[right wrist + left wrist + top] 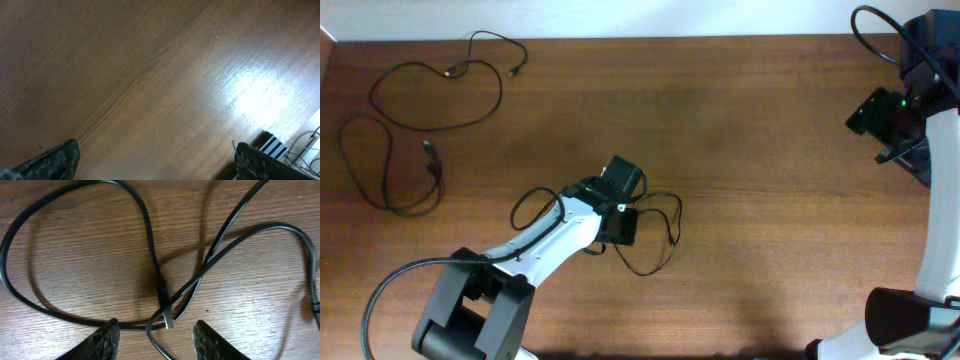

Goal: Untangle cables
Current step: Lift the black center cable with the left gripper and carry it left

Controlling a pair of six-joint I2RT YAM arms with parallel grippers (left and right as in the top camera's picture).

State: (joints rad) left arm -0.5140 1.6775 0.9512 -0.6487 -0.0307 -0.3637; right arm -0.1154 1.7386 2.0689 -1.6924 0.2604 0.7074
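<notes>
A thin black cable (655, 235) lies in crossed loops at the table's middle. My left gripper (623, 207) hovers low over it. In the left wrist view the cable (150, 245) crosses itself, and its small metal plug (169, 322) lies between my textured fingertips (108, 339). The left gripper (159, 342) is open, with gaps on both sides of the cord. Two more cables lie apart at the far left, one a wide loop (435, 95), the other a narrow loop (388, 170). My right gripper (157, 160) is wide open over bare wood, holding nothing.
The right arm (920, 90) is raised at the table's far right. The left arm's own thick cable (395, 280) curves near its base. A blue-and-white striped object (272, 145) and thin wires sit past the table edge in the right wrist view.
</notes>
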